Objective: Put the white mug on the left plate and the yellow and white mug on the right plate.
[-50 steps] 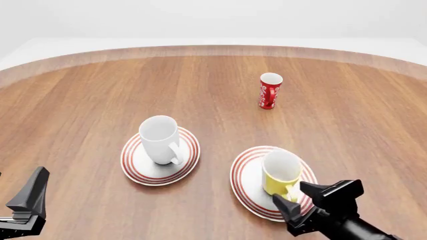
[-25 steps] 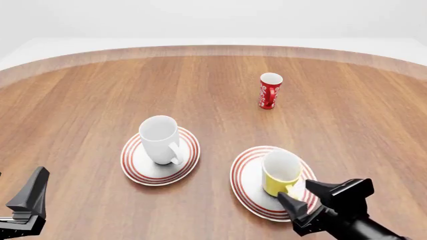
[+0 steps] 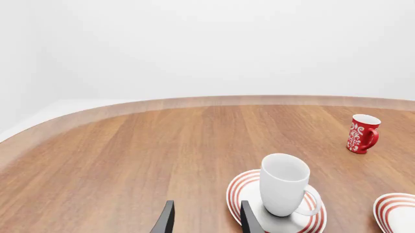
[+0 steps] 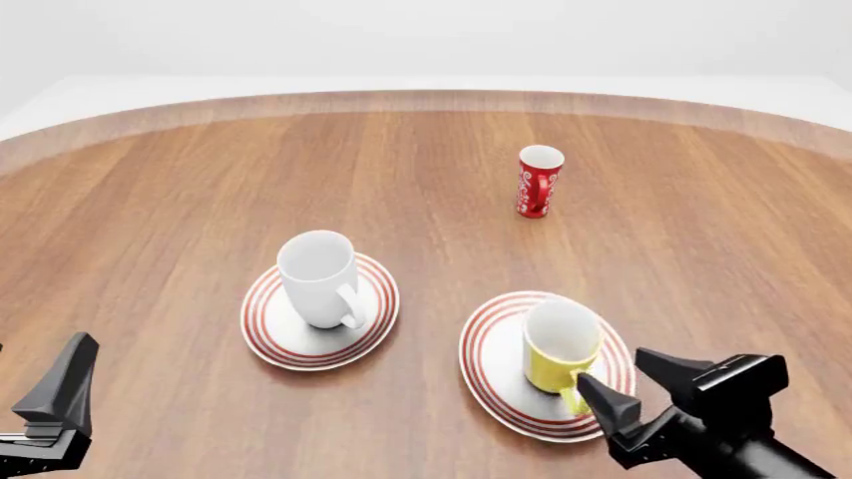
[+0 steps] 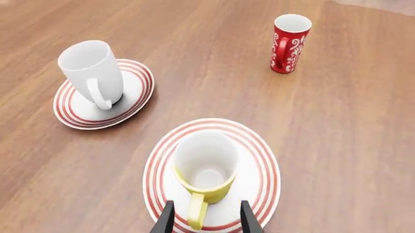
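The white mug [image 4: 319,277] stands upright on the left plate [image 4: 273,344]; both also show in the left wrist view, the mug [image 3: 283,184] on the plate [image 3: 241,187]. The yellow and white mug [image 4: 560,349] stands upright on the right plate [image 4: 486,374], its handle toward the front edge. My right gripper [image 4: 626,387] is open and empty, just in front of and right of that mug. In the right wrist view the mug's handle [image 5: 196,213] shows between the spread fingers, untouched. My left gripper [image 4: 60,394] is open and empty at the front left, apart from the left plate.
A slim red cup [image 4: 538,183] with white markings stands upright at the back right of the wooden table [image 4: 160,200]; it also shows in the right wrist view [image 5: 287,43] and the left wrist view [image 3: 362,133].
My right gripper has drawn back to the right, away from the yellow mug. The mugs, plates and left gripper have not moved.
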